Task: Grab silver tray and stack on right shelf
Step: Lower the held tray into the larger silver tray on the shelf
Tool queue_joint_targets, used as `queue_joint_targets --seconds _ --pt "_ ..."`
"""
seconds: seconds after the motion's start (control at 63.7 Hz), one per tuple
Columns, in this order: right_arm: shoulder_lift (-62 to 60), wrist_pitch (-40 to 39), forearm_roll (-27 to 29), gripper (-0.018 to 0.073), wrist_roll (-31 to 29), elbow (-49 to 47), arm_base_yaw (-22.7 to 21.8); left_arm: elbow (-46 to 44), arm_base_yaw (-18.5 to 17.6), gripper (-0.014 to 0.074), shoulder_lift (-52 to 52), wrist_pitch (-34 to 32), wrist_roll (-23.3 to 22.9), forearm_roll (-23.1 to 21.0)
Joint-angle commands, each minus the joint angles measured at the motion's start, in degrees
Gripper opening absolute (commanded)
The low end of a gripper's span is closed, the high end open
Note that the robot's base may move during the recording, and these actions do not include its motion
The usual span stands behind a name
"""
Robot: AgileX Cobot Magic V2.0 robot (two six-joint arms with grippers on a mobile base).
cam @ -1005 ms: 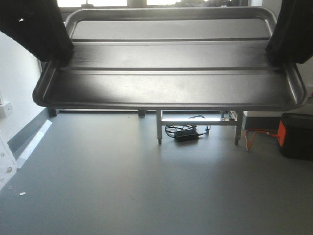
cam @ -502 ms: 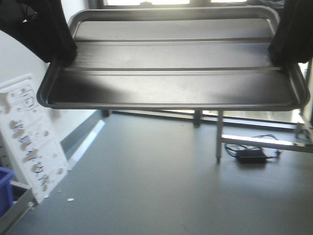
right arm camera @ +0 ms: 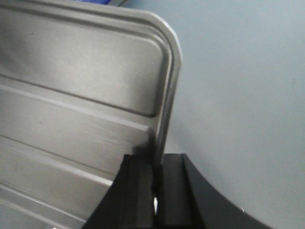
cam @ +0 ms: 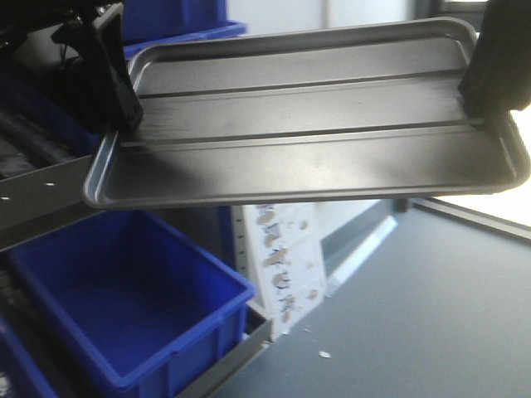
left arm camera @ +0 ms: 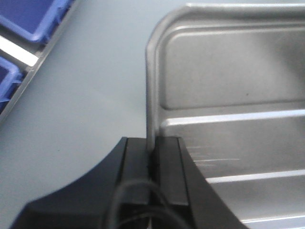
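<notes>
The shiny rectangular silver tray [cam: 307, 124], made of steel with rounded corners and a low rim, is up in the air. It is held by its two short ends, one arm on each. It fills the top half of the front view. Two long ridges run across its flat base from left to right. Its left end looks a little lower than its right end.

The black left gripper [left arm camera: 153, 151] bites the short left rim of the tray, close to the middle. Its two flat black fingers [left arm camera: 170, 167] are nearly closed. One is on each side of the thin rim and both press on it.

The black right gripper [right arm camera: 155, 167] does the same on the short right rim. Its fingers [right arm camera: 138, 183] are squeezed close together with the rim stuck between them.

Under the tray, near and to the left, sits a big blue plastic box [cam: 124, 307] with an open top. It sits on a grey metal rack [cam: 241, 348]. More blue boxes [cam: 178, 21] show higher up and farther back on the left, behind the left arm. A white board [cam: 286, 265] with small marks on it leans just beside the rack, below the tray. The smooth grey floor [cam: 448, 315] spreads out on the right, and a tiny white scrap [cam: 324, 355] lies on it near the rack
</notes>
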Motion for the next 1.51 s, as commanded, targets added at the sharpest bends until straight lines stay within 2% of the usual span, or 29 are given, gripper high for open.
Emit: queue_joint_targets --seconds 0.0,1.099,1.491 --pt "-1.33 0.22 -3.48 0.0056 -1.33 -1.74 -0.48 -1.77 0.27 -0.0093 -0.99 0.25 0.50 2.79" --pt "-1.33 0.18 -3.48 0.0056 -1.33 -1.74 -0.48 -1.77 0.27 -0.0093 6.92 -0.51 0.60 2.91" --pt "-1.33 0.18 -3.48 0.0056 -1.33 -1.74 -0.48 -1.77 0.27 -0.0093 6.92 2.43 0.60 2.83"
